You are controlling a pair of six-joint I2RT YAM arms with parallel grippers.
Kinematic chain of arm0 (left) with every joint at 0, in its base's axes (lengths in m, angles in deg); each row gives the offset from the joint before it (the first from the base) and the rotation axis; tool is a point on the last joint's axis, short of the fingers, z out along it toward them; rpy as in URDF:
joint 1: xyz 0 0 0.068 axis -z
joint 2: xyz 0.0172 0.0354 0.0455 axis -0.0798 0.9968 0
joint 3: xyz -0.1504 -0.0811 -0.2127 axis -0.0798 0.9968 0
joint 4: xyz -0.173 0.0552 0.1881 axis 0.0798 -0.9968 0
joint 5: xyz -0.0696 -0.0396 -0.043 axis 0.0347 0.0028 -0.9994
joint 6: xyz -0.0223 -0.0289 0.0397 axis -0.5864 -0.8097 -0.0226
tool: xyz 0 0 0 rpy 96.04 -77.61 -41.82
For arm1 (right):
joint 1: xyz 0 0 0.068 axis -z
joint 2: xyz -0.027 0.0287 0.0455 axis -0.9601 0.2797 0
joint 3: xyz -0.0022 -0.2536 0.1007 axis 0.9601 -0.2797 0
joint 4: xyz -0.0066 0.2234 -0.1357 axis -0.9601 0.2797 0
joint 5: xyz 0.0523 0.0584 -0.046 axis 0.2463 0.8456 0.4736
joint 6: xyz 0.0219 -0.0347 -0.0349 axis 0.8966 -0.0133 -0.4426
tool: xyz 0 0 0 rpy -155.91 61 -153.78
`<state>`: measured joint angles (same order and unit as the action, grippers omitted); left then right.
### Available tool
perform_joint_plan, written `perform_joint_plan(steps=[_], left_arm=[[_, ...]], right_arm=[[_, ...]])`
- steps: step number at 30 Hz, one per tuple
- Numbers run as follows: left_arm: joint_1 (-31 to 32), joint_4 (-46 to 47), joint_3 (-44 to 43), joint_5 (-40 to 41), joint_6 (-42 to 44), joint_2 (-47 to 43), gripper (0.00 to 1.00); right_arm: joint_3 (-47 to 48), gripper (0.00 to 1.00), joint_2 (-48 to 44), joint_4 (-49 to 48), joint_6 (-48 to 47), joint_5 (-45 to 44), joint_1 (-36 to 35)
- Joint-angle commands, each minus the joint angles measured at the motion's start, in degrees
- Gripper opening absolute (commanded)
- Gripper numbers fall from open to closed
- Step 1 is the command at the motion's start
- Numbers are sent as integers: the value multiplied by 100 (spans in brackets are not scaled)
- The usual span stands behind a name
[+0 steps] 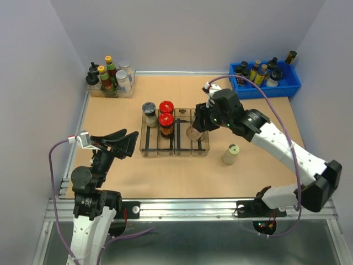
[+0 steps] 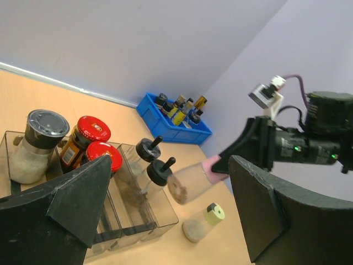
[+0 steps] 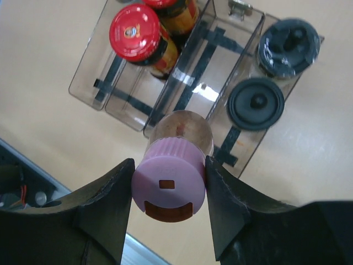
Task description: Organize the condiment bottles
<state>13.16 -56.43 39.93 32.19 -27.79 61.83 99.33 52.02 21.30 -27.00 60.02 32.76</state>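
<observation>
Pink-capped jar (image 3: 182, 130): likely light, stiff, slick; hold at cap
My right gripper (image 3: 168, 168): clamps its cap
My left gripper (image 1: 132, 142): spread, empty

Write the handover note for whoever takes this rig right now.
Left claw: open, empty, left of the tray.
Right claw: shut on the pink-capped jar, held tilted over the tray.
Done: grey-lidded jar, two red-lidded jars and two black knob-capped jars sit in the tray's compartments.
Left: set the pink-capped jar into a free compartment, then fetch the pale-yellow-capped jar from the table right of the tray.
</observation>
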Motion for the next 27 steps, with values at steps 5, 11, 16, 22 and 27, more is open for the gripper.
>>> perform_joint_plan(steps=[5,11,16,22,27], left_arm=[[3,-25,-267,60,172,-157,99],[3,-105,-284,113,225,-210,99],[3,-157,-258,139,234,-245,99],[3,-175,-258,148,243,-245,99],[3,-184,-275,130,251,-236,99]], right_arm=[[1701,0,1583,-852,-606,-387,-49],[2448,0,2645,-878,-817,-1019,-49],[2651,0,3164,-861,-905,-1556,-49],[2765,0,3507,-852,-1011,-1794,-49],[2950,0,3920,-852,-1011,-1706,-40]])
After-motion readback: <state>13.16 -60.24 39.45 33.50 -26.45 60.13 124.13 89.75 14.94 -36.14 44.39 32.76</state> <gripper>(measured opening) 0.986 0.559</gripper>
